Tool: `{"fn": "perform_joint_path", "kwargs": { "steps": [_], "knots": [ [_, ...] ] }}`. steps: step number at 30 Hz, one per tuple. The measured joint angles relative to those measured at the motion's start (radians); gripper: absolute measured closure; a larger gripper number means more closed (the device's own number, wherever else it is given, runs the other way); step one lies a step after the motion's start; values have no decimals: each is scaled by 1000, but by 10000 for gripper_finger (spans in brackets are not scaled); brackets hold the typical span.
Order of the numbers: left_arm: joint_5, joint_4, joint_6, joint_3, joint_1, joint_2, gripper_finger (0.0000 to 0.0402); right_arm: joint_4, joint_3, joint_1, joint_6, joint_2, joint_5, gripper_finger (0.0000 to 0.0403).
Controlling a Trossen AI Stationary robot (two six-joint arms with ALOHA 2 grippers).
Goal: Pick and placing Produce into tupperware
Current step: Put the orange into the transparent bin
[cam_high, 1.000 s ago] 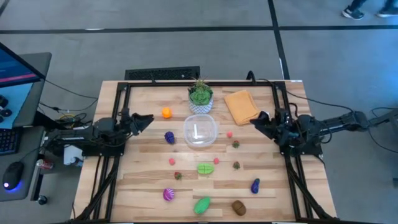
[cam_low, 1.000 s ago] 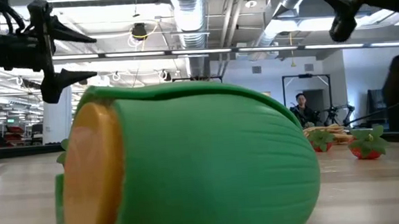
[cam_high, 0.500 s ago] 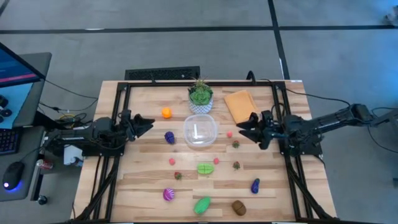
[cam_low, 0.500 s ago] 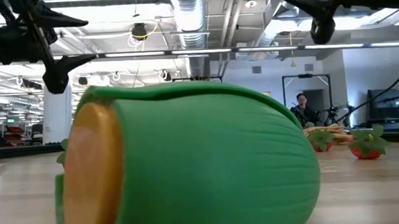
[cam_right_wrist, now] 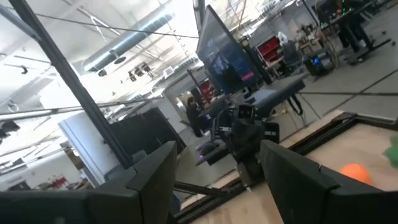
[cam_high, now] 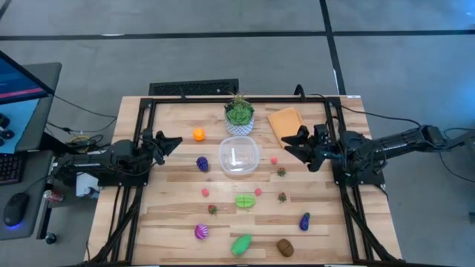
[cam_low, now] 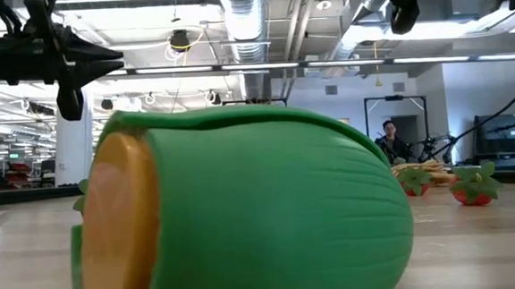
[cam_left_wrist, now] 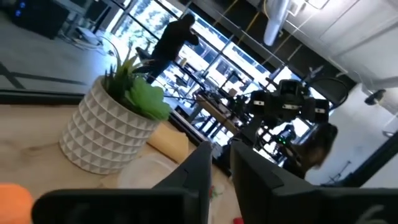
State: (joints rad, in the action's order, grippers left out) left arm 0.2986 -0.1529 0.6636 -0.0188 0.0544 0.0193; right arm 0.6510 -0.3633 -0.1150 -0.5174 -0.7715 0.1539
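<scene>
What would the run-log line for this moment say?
left gripper: shut, empty, table's left side | right gripper: open, empty, above table right of tupperware | tupperware: no produce inside

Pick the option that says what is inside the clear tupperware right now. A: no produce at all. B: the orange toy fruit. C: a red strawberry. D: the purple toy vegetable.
A: in the high view the tupperware shows only the table through its clear walls, while the orange fruit and the purple piece lie apart from it on the wood.
</scene>
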Motion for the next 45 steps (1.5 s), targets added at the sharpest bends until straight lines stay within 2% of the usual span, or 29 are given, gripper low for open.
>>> {"fn": "perform_joint_path", "kwargs": {
  "steps": [4,9,13,17,22,26,28,34,39,42,45],
  "knots": [
    [-29,48,-3,0,0,0,340,-5,-3,1,9,0,-23,147],
    [-26,102,-30,-1,0,36,279,-40,-3,3,27,0,-25,147],
    [-76,105,-118,-10,-6,90,232,-76,-3,6,27,-1,-25,147],
    [-111,121,-230,-67,-21,154,205,-87,-3,6,28,-1,-26,147],
    [-69,155,-394,-184,-31,249,198,-93,-3,6,28,-1,-26,147],
    [87,344,-437,-308,-31,349,198,-108,-3,5,28,-1,-25,147],
    [144,423,-490,-369,-31,419,198,-121,-4,5,28,0,-25,147],
    [185,532,-764,-518,-31,676,198,-156,-4,6,28,-1,-23,147],
    [310,587,-854,-644,-11,863,198,-157,-4,4,14,-1,-24,147],
    [306,683,-866,-735,47,959,198,-178,-4,-5,-5,-1,-24,147],
    [217,800,-833,-832,139,1051,198,-195,-4,-19,-7,-1,-25,147]
  ]
}}
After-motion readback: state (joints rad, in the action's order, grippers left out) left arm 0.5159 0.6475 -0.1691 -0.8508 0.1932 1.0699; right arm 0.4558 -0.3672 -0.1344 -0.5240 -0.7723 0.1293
